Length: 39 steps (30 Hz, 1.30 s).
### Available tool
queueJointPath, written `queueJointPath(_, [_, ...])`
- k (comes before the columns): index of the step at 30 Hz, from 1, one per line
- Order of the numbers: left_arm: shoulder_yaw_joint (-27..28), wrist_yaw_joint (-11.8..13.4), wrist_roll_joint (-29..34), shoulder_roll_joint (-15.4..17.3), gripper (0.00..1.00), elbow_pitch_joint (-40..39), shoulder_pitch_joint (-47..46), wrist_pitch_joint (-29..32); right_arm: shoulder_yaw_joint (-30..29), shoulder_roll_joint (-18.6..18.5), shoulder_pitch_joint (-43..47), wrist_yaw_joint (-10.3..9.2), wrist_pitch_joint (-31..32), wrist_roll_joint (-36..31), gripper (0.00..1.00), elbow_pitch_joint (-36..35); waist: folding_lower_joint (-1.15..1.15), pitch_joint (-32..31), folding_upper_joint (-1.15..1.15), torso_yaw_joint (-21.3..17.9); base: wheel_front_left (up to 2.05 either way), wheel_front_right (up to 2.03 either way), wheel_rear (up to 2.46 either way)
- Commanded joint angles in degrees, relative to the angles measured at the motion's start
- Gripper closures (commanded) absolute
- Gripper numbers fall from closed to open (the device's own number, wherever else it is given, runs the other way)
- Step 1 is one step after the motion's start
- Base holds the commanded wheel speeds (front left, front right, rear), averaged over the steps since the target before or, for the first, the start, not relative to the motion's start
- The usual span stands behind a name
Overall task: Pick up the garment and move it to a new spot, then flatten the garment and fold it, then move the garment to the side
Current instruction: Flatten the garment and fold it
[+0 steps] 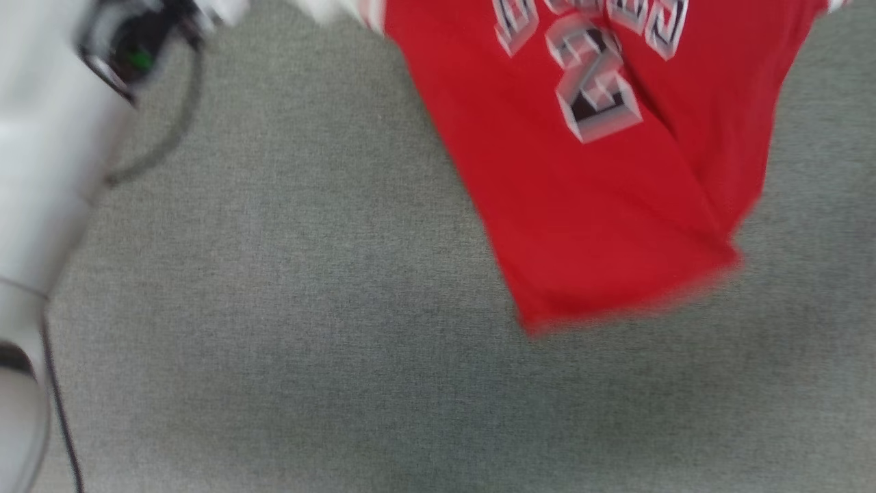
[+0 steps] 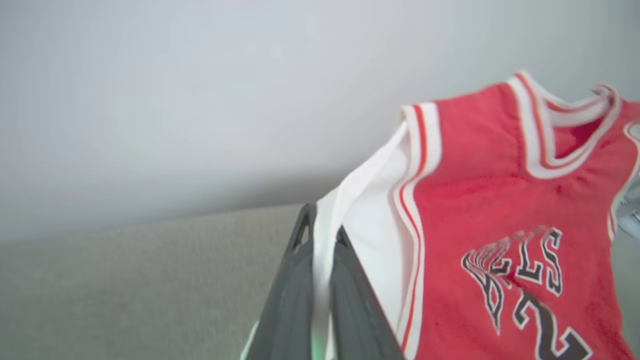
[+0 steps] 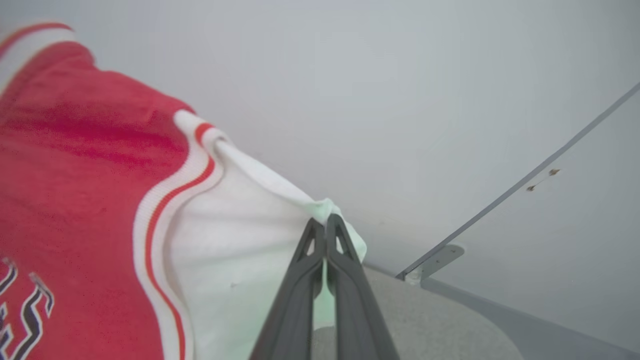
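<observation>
We clamp L hand (image 2: pixel 324 227) & R hand (image 3: pixel 325 222) on soft white sleeve ends of the red garment (image 1: pixel 582 205); below it, nubby grey felt tabletop (image 1: pixel 308 308).

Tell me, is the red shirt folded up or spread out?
Spread out. The left gripper and right gripper each pinch one side of the garment, stretching it open between them.
</observation>
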Motion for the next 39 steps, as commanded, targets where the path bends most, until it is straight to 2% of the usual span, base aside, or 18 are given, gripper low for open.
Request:
queueJointPath(1, [1.6, 0.1, 0.6, -0.1, 1.00, 2.6, -3.3, -4.0, -1.6, 0.8, -3.4, -0.05, -2.6, -1.5, 1.00, 2.0, 0.00, -1.4, 0.00, -0.7, 0.00, 0.00, 0.00])
queueJointPath(9, [11.2, 0.4, -3.2, -3.3, 1.00, 11.7, -17.0, -18.9, -10.1, 6.2, -19.1, -0.16, -15.2, -8.7, 1.00, 13.9, 0.00, -3.5, 0.00, -1.9, 0.00, 0.00, 0.00])
queueJointPath(14, [10.0, 0.2, -4.0, -5.7, 1.00, 12.0, -15.2, -17.6, -9.9, 9.0, -19.1, -0.15, -17.6, -11.6, 1.00, 20.6, 0.00, -6.4, 0.00, -1.4, 0.00, 0.00, 0.00])
queueJointPath(19, [8.5, 0.1, -8.8, -4.6, 1.00, 5.4, -3.0, -15.3, -5.5, 9.7, -9.3, -0.15, -17.9, -10.4, 1.00, 22.0, 0.00, -9.4, 0.00, -1.6, 0.00, 0.00, 0.00])
queueJointPath(24, [4.4, 0.1, -12.2, -0.9, 1.00, -4.8, 14.6, -16.2, -1.3, 8.1, 5.1, -0.15, -16.7, -4.1, 1.00, 17.0, 0.00, -11.1, 0.00, -2.2, 0.00, 0.00, 0.00])
queueJointPath(28, [2.4, 0.1, -15.8, 1.8, 1.00, -9.8, 28.3, -17.4, 1.5, 5.3, 17.0, -0.15, -14.7, 1.8, 1.00, 10.0, 0.00, -12.3, 0.00, -2.8, 0.00, 0.00, 0.00])
queueJointPath(34, [-0.5, 0.1, -18.4, 6.3, 1.00, -18.2, 43.9, -19.0, 3.7, -0.9, 34.1, -0.14, -9.0, 10.1, 1.00, -2.9, 0.00, -14.8, 0.00, -3.0, 0.00, 0.00, 0.00])
queueJointPath(39, [-1.9, 0.1, -15.5, 11.4, 1.00, -23.8, 51.7, -21.0, 1.8, -7.0, 45.6, -0.15, -3.1, 14.9, 1.00, -13.4, 0.00, -17.0, 0.00, -2.6, 0.00, 0.00, 0.00])
